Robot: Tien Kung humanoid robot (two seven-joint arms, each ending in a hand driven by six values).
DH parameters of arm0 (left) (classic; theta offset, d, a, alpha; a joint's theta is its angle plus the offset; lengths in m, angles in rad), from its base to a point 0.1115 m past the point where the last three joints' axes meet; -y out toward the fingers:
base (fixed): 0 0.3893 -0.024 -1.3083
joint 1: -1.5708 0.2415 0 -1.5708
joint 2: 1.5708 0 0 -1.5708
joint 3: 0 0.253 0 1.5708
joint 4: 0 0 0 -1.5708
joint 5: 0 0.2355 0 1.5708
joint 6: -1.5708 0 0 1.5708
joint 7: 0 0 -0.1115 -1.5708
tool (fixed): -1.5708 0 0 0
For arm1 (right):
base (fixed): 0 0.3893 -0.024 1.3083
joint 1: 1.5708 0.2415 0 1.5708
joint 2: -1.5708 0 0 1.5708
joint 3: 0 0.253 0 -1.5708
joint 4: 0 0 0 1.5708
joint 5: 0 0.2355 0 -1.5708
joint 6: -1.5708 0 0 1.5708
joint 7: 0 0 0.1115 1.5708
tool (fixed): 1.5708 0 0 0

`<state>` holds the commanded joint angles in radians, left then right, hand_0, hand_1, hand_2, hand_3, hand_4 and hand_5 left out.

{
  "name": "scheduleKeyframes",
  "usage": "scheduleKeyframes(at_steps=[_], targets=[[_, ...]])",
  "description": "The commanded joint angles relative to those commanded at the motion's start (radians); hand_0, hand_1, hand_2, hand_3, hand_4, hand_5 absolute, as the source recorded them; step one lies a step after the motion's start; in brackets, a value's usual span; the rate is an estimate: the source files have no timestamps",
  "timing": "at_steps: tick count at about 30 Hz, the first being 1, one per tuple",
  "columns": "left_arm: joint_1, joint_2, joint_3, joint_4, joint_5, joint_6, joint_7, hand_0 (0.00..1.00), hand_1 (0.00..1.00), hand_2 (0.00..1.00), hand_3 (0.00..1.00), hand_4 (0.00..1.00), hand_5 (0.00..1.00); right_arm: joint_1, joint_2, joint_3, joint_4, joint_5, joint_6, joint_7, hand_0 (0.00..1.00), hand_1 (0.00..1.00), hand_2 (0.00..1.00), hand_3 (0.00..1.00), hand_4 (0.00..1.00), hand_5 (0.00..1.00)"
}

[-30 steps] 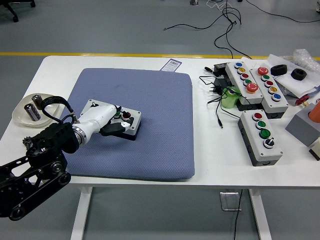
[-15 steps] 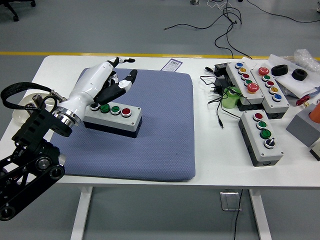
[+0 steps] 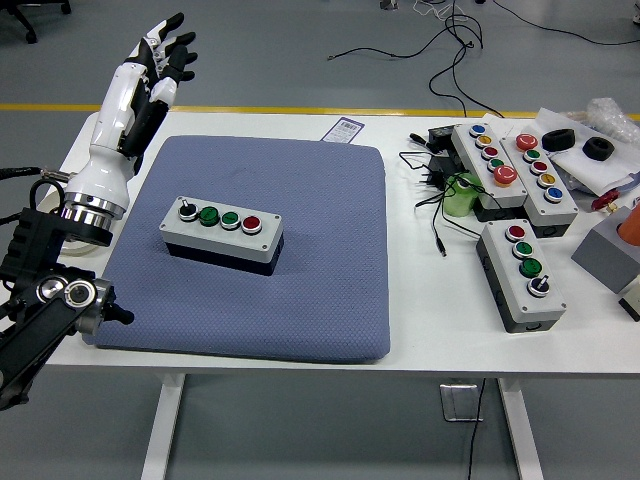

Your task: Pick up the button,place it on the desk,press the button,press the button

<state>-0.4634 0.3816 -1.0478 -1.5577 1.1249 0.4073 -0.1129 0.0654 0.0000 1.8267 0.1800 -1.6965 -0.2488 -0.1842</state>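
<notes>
A grey button box (image 3: 222,234) with a black knob, two green buttons and a red button lies flat on the blue mat (image 3: 300,290), left of the mat's middle. My left hand (image 3: 160,62) is raised high above the table's far left corner, fingers spread and empty, well clear of the box. My right arm is out of view.
Three more button boxes (image 3: 522,272) lie at the right, among black cables and a green object (image 3: 462,193). A white dish (image 3: 40,225) sits at the left edge, partly hidden by my arm. Grey and orange objects stand at the far right.
My left hand has lifted off the button box and swung up and to the left, away from the mat. The box stays flat on the mat.
</notes>
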Motion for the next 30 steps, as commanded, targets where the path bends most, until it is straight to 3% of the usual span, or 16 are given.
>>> scheduleKeyframes(at_steps=[7,9,13,22,30], targets=[[0.008,0.008,-0.039,0.073,-0.292,-0.242,0.058,0.834,0.885,0.924,0.910,0.590,0.998,0.000,0.000,0.007,0.000,-0.006,0.000,-0.001,0.527,0.650,0.698,0.617,0.313,0.141],[0.013,0.007,-0.041,0.091,-0.377,-0.278,0.065,0.847,0.903,0.939,0.926,0.594,0.998,-0.001,0.000,0.007,0.000,-0.007,0.001,-0.001,0.529,0.650,0.698,0.617,0.312,0.142],[0.019,0.004,-0.048,0.126,-0.464,-0.304,0.060,0.847,0.903,0.939,0.926,0.594,0.998,-0.002,0.000,0.007,0.000,-0.004,0.000,-0.001,0.529,0.650,0.698,0.617,0.312,0.142],[0.004,-0.015,-0.077,0.258,-0.444,-0.296,0.024,0.845,0.899,0.926,0.922,0.593,0.998,-0.004,0.000,-0.007,0.000,0.011,0.000,-0.003,0.529,0.651,0.698,0.617,0.313,0.142],[0.006,-0.025,-0.076,0.341,-0.441,-0.334,0.017,0.842,0.891,0.916,0.913,0.593,0.998,-0.007,0.000,-0.008,0.000,0.015,-0.002,-0.005,0.529,0.651,0.698,0.618,0.312,0.142]])
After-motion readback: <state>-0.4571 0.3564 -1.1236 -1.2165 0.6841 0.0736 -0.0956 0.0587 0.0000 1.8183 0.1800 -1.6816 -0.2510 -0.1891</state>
